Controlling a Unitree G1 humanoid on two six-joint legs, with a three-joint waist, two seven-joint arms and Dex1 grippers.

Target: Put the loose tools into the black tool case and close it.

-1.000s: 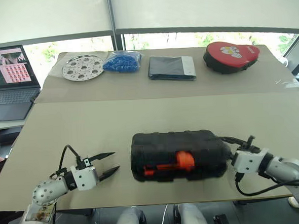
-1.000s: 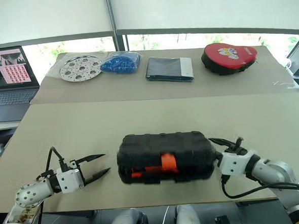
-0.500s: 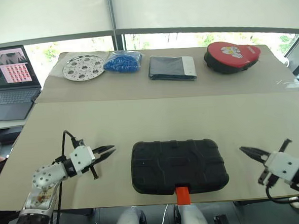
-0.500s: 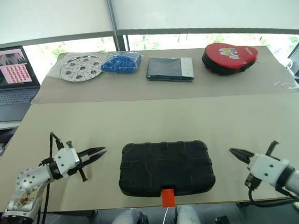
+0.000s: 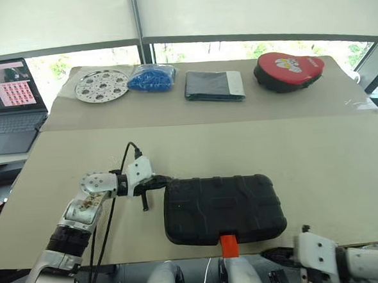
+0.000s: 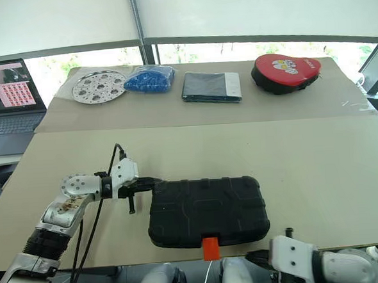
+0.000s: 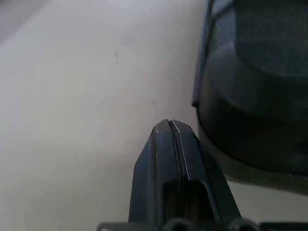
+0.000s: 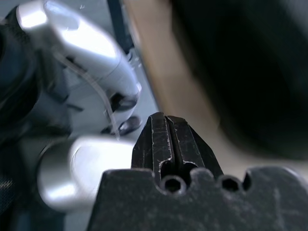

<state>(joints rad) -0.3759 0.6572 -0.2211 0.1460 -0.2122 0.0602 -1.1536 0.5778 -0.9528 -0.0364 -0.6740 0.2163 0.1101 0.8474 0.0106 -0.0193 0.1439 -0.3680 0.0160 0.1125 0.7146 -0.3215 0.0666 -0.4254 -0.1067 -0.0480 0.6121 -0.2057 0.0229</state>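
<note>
The black tool case (image 5: 222, 207) lies flat and closed near the table's front edge, textured shell up. Its orange latch (image 5: 228, 243) sticks out over the edge. My left gripper (image 5: 163, 180) is shut and empty, its tip right by the case's far left corner. In the left wrist view the shut fingers (image 7: 169, 124) point along the table beside the case wall (image 7: 260, 96); I cannot tell whether they touch. My right gripper (image 5: 276, 257) is shut and empty, low in front of the table edge, right of the latch. The loose tools are out of view.
Along the back of the table lie a perforated metal disc (image 5: 99, 86), a blue bag (image 5: 150, 78), a flat dark folder (image 5: 214, 85) and a red pouch (image 5: 288, 70). A laptop (image 5: 7, 104) stands on a side desk at far left.
The case, propped on its edge a second ago, now lies flat. Both grippers have shut. The left one moved right to the case's corner; the right one drew back below the table's front edge.
</note>
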